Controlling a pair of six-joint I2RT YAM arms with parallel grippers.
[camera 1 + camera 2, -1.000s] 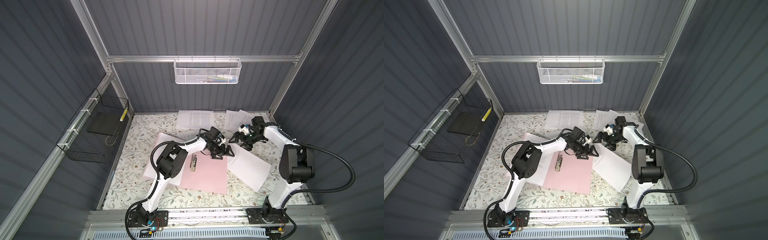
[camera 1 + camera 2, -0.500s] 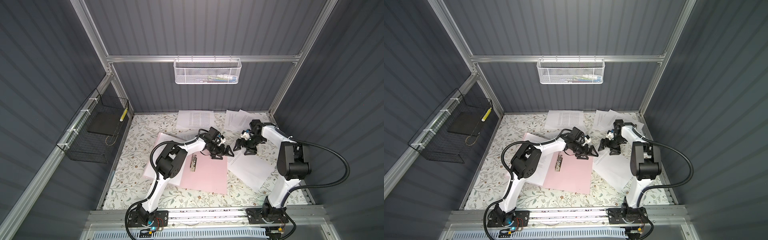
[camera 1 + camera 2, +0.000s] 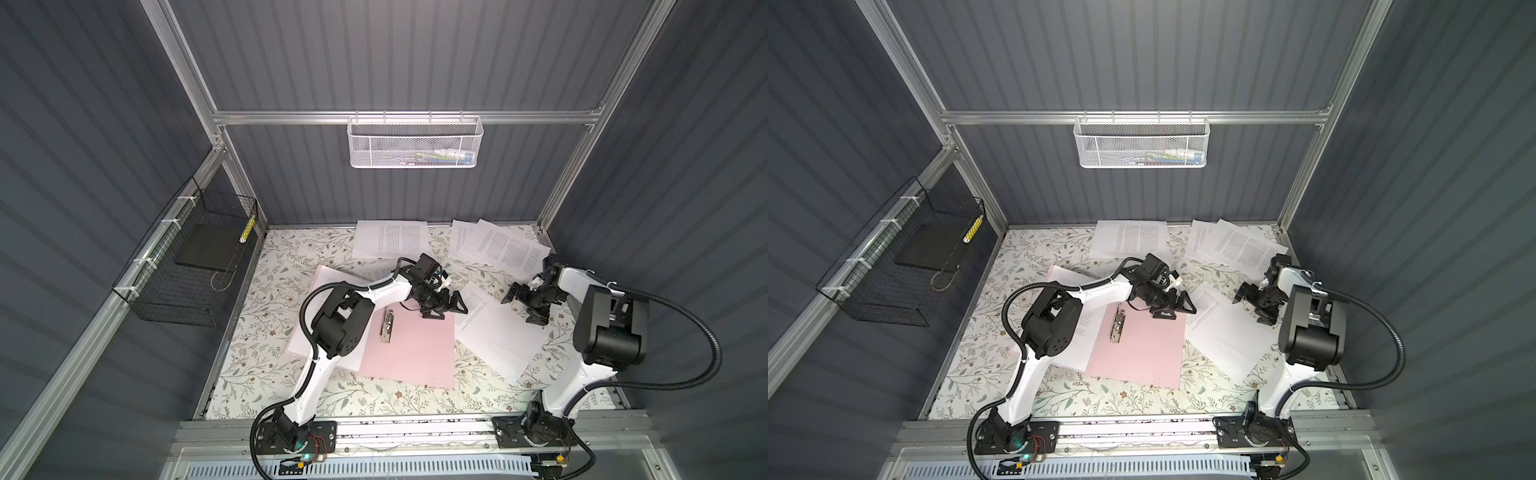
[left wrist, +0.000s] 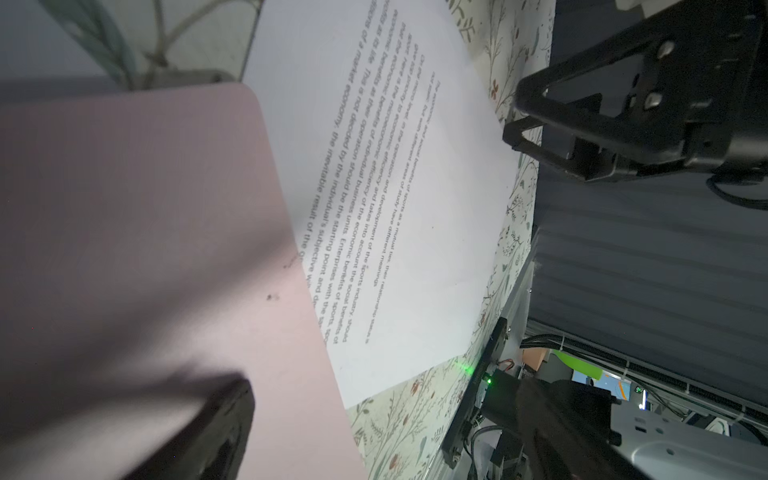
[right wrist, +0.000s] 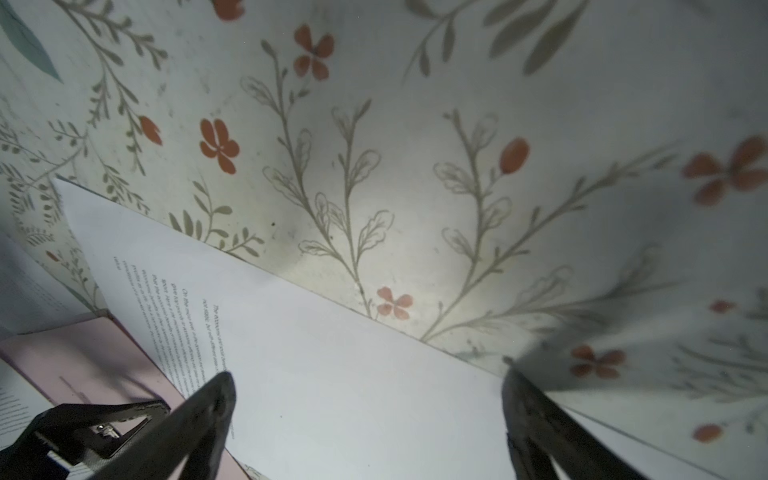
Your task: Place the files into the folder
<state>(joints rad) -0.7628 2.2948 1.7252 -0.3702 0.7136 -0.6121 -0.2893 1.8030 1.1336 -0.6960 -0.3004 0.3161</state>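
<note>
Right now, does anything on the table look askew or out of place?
Yes. The sheet right of the folder lies skewed, one edge tucked under the folder instead of inside it, clearest in the left wrist view. Two back-right sheets overlap crookedly.

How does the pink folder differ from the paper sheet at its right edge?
The folder is plain pink; the sheet is white with printed text. The folder carries a metal clip; the sheet has none. The folder's edge overlaps the sheet. Both lie flat.

Dark grey ribbed walls (image 3: 395,62), aluminium frame (image 3: 291,117), floral tabletop (image 3: 282,266), white mesh basket (image 3: 413,143).
</note>
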